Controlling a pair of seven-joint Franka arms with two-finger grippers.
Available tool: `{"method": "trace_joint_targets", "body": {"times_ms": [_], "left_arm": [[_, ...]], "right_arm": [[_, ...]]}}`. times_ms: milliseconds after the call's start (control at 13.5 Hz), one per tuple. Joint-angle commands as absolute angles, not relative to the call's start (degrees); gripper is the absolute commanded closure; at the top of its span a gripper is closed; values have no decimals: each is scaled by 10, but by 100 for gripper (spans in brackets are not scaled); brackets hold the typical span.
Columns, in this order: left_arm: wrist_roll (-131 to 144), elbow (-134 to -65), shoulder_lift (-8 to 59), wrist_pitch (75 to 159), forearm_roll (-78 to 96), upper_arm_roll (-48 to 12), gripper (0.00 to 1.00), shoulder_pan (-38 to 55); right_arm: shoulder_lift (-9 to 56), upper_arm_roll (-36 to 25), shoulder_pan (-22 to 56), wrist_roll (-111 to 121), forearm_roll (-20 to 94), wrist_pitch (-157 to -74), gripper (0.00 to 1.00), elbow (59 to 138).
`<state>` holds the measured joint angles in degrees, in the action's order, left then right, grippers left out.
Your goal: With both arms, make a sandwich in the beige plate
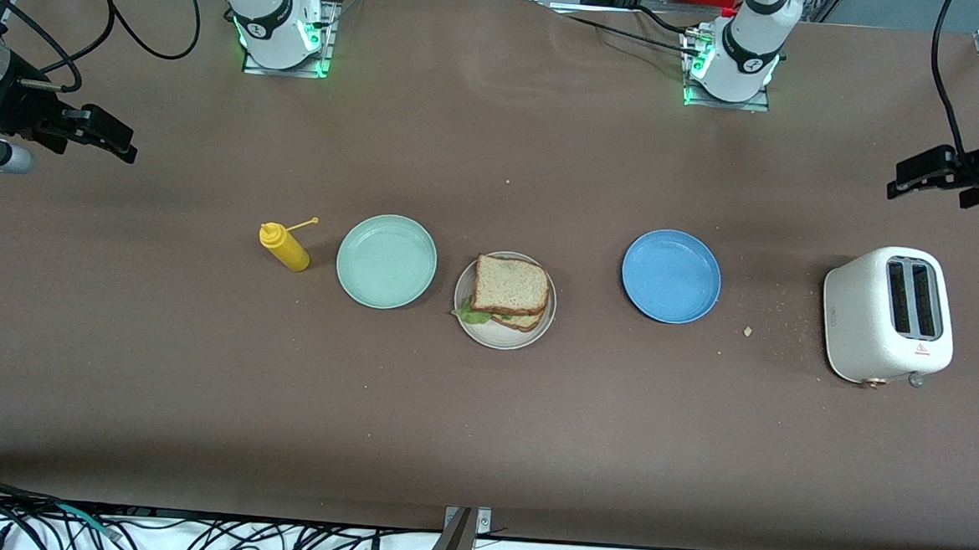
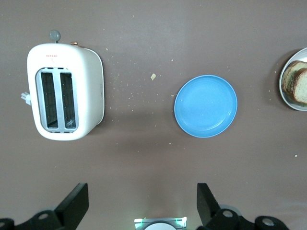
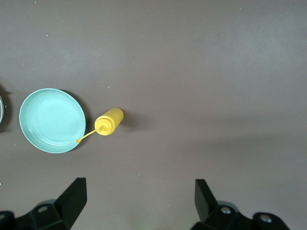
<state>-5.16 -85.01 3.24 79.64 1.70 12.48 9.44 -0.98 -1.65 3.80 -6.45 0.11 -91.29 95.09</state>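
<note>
**Beige plate carries a stacked sandwich, both arms wait wide**

Tan bread sits stacked on the beige plate [image 1: 503, 333] mid-table: the sandwich [image 1: 510, 291], with lettuce [image 1: 472, 314] poking out at the edge. A mint-green plate [image 1: 386, 261] and yellow squeeze bottle [image 1: 284, 247] lie toward the right arm's end; a blue plate [image 1: 671, 276] and white toaster [image 1: 888, 315] toward the left arm's end. The left gripper [image 2: 140, 203] hangs over bare table near the toaster, fingers spread apart. The right gripper [image 3: 139, 201] hangs near the bottle, fingers likewise apart, holding nothing.
</note>
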Motion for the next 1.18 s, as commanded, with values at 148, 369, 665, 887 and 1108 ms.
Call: {"method": "trace_joint_targets", "body": {"times_ms": [148, 369, 665, 887, 1108], "left_arm": [[-29, -890, 7, 820, -4, 109, 0, 84], [-31, -892, 8, 844, 3, 105, 0, 77], [-30, -891, 25, 863, 2, 98, 0, 76], [-29, -891, 25, 862, 2, 98, 0, 77], [-30, -891, 26, 873, -1, 100, 0, 74]], "right_arm": [[0, -16, 33, -60, 0, -904, 0, 932], [0, -16, 34, -60, 0, -904, 0, 931], [0, -17, 33, -58, 1, -903, 0, 928], [-3, -17, 34, -64, 2, -899, 0, 927], [-4, -16, 34, -65, 1, -897, 0, 927]]}}
